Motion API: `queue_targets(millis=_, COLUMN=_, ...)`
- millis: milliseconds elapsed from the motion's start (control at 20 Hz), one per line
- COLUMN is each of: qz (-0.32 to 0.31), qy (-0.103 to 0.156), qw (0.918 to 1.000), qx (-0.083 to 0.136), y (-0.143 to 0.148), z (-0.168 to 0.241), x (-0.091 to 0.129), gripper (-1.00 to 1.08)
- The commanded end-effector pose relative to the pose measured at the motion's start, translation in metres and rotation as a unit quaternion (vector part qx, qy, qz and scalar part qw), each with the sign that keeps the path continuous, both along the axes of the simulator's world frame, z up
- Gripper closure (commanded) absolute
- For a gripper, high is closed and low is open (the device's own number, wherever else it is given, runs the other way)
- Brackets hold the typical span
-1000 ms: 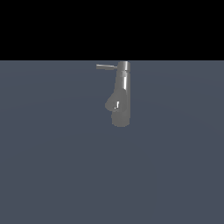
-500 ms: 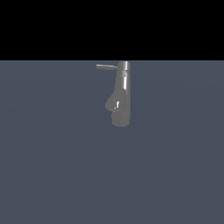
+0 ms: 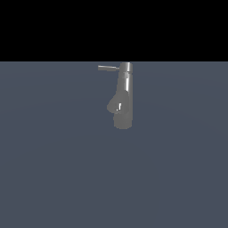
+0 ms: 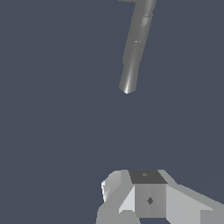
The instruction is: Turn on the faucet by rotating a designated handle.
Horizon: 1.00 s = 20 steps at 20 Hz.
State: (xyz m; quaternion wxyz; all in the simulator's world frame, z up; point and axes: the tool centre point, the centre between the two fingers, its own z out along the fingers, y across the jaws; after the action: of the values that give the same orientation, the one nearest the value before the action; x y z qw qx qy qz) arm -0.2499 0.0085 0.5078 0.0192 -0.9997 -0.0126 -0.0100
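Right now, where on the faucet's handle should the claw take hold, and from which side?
Grip the handle near its free tip, away from the faucet. It juts sideways from the top cap toward the exterior view's left, so coming from above, straddling the thin rod, probably suits best.

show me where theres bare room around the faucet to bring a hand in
In the exterior view, bare floor lies all around the faucet. The one crowded spot is on that view's left: the handle above, the spout below.
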Motion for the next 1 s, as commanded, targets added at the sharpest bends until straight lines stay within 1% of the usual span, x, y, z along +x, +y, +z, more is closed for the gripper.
queue_targets(millis=0, qz=-0.010, qy=0.002, qw=0.9999, qx=0.004, y=0.000, z=0.001, x=0.006, gripper=1.08)
queue_targets(millis=250, qz=-0.045, qy=0.007, qw=0.9988, qx=0.018, y=0.001, z=0.004, x=0.026, gripper=1.08)
queue_targets(millis=500, qz=-0.097, qy=0.016, qw=0.9945, qx=0.035, y=0.002, z=0.006, x=0.056, gripper=1.08)
queue_targets(millis=700, qz=-0.151, qy=0.027, qw=0.9869, qx=0.049, y=0.002, z=0.004, x=0.087, gripper=1.08)
queue_targets(millis=950, qz=-0.221, qy=0.041, qw=0.9723, qx=0.063, y=0.002, z=-0.002, x=0.128, gripper=1.08)
